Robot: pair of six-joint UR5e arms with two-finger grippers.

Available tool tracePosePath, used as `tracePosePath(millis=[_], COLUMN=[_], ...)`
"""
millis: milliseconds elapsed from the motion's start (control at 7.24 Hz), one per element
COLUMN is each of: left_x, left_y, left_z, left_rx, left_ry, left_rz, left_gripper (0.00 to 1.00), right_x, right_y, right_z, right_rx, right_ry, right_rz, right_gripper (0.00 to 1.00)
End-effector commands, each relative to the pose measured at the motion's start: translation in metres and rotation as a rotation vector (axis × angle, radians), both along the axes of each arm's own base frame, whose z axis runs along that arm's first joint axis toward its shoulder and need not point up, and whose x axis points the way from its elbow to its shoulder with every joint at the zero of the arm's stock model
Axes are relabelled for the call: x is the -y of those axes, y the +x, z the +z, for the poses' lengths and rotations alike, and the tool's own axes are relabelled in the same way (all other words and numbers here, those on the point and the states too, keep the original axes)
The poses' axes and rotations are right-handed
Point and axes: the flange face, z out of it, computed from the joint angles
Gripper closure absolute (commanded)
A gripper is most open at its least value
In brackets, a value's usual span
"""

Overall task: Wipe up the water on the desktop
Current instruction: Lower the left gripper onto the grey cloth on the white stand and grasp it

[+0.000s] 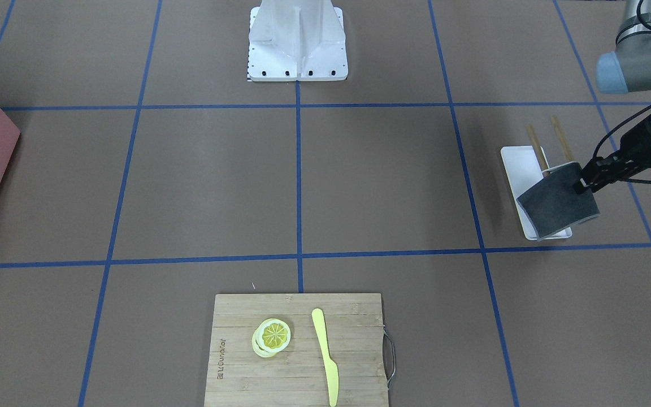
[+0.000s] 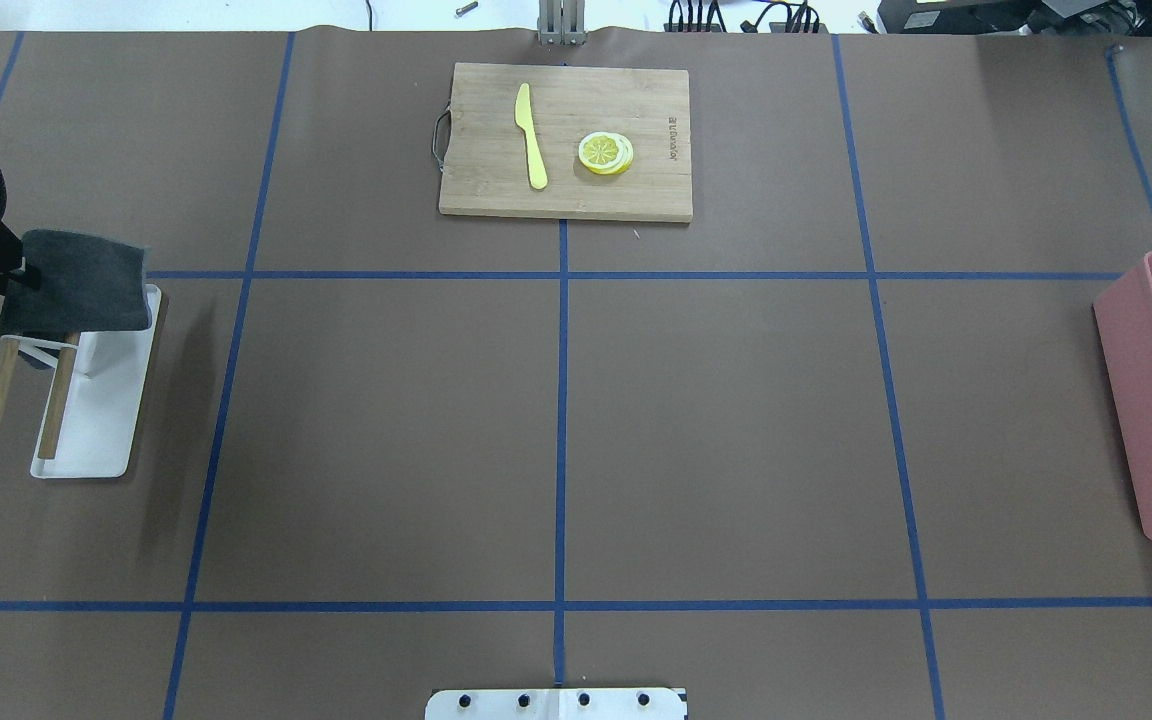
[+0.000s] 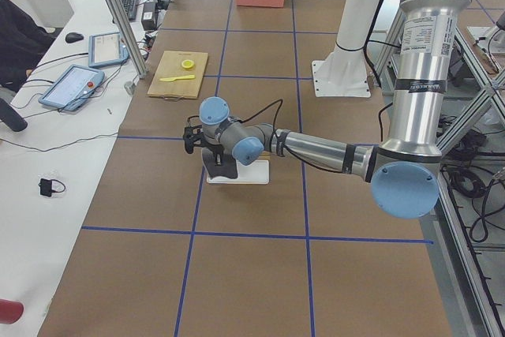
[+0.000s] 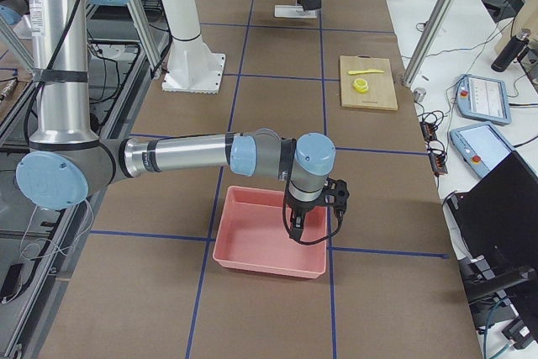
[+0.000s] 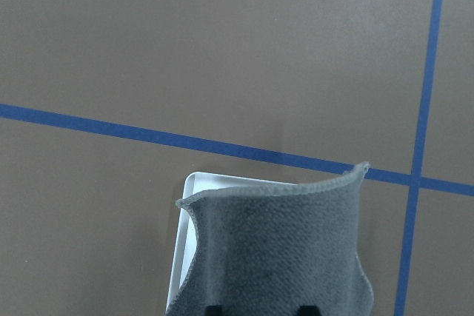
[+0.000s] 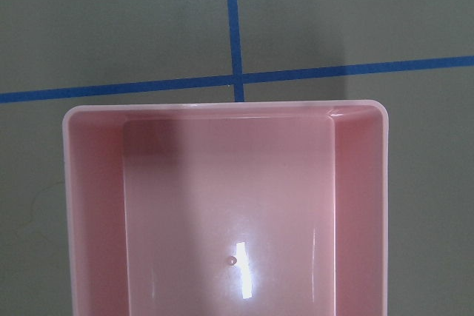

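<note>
Where the large, flat, matte brown desktop [image 2: 386, 430] is crossed by thin blue tape lines, it is seen to span the whole work area. A dark grey cloth [image 1: 557, 206] is hung above it at the robot's left end, with 1 edge between the closing fingers of the left gripper [image 1: 584, 183]. The cloth is hung over the end of a white rectangular tray [image 2: 101, 430] away from the robot, and 2 brown wooden sticks [image 2: 54, 400] are seen along that tray's outer side. Whether the cloth's lower edge is touching the tray cannot be told. At the opposite end, the right gripper [image 4: 297, 231] is held over a pink rectangular plastic bin [image 4: 269, 250], and it cannot be told whether its fingers are parted or closed. At the middle of the far edge a bamboo cutting board [image 2: 566, 200] is set, on which a yellow plastic knife [image 2: 531, 135] and a small stack of yellow lemon slices [image 2: 606, 153] are laid apart.
</note>
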Motion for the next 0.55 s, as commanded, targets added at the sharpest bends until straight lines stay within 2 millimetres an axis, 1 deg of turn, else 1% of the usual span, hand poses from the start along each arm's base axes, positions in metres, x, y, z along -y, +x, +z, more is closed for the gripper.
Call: tracePosePath(millis=[0, 138, 414], left_x=[0.0001, -0.0027, -0.0014], left_y=[0.0017, 0.0017, -0.0021], left_z=[-0.0051, -0.0058, -0.0084], left_rx=[-0.018, -0.038, -0.04], left_ry=[0.0, -0.011, -0.007], left_rz=[0.013, 0.03, 0.025], left_gripper=[1.0, 1.0, 1.0], right_x=[0.0006, 0.0006, 0.0006], right_y=[-0.0005, -0.0005, -0.0005], right_z=[-0.0021, -0.0029, -0.0029], right_rx=[0.006, 0.006, 0.006], right_ry=[0.004, 0.005, 0.005], right_rz=[0.0, 0.0, 0.0], right_gripper=[0.0, 0.0, 0.0])
